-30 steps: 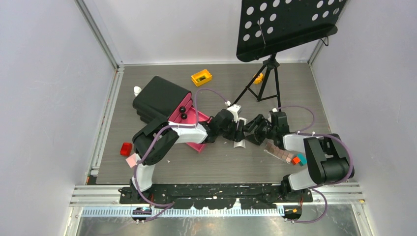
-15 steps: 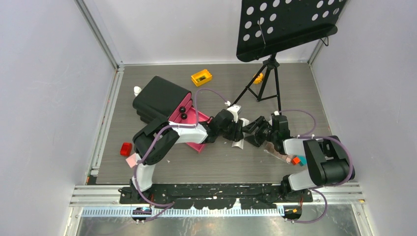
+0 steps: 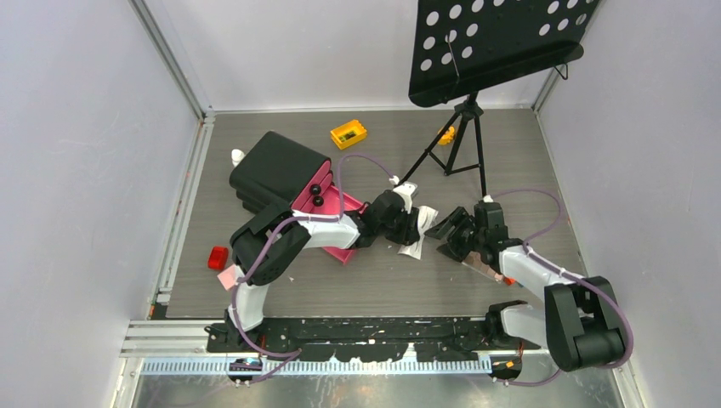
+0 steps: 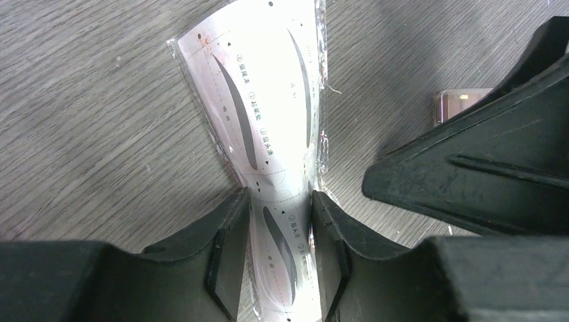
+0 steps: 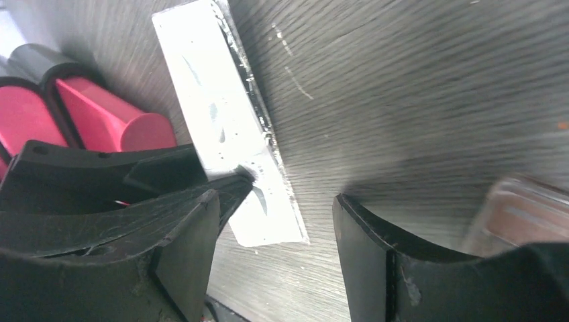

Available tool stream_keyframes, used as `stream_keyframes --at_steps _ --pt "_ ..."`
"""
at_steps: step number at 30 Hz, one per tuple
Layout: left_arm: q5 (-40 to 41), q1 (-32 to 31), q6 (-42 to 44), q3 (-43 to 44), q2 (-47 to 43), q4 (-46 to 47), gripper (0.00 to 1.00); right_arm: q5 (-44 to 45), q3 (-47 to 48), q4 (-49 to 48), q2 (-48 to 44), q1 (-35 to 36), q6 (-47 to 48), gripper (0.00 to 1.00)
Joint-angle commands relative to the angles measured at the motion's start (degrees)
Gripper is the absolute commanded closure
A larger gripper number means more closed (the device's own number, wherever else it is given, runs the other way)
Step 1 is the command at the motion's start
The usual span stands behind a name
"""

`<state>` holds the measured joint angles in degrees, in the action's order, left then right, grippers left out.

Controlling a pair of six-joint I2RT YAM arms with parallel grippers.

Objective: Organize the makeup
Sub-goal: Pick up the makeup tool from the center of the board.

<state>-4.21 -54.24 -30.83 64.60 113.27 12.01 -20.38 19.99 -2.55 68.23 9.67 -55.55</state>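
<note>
Pinching the white eyebrow card (image 4: 262, 80) by its long edges at lower centre of the wrist view, the left claw (image 4: 278, 201) bows this light, floppy, slippery sheet over the surface (image 4: 100, 134), the right claw (image 5: 288, 201) gaping beside it; a grip across its flat faces looks safer.

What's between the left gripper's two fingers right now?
The white eyebrow card, bowed and squeezed by its edges in the left gripper. The left wrist view shows it.
</note>
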Motion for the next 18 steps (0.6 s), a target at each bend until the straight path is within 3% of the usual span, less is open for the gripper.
stream_keyframes --at_steps 1,13,18 --pt "0.0 -0.4 1.2 -0.3 1.3 -3.9 0.61 8.1 3.2 9.9 -3.8 0.3 4.8 0.32" --pt "-5.8 -0.1 -0.3 -3.0 -3.2 1.7 0.61 3.4 -1.7 -6.1 -6.5 0.3 6.4 0.23" --pt "-7.3 -0.1 -1.4 -3.8 -4.7 3.2 0.61 3.8 -1.7 -7.5 -5.4 0.3 5.3 0.21"
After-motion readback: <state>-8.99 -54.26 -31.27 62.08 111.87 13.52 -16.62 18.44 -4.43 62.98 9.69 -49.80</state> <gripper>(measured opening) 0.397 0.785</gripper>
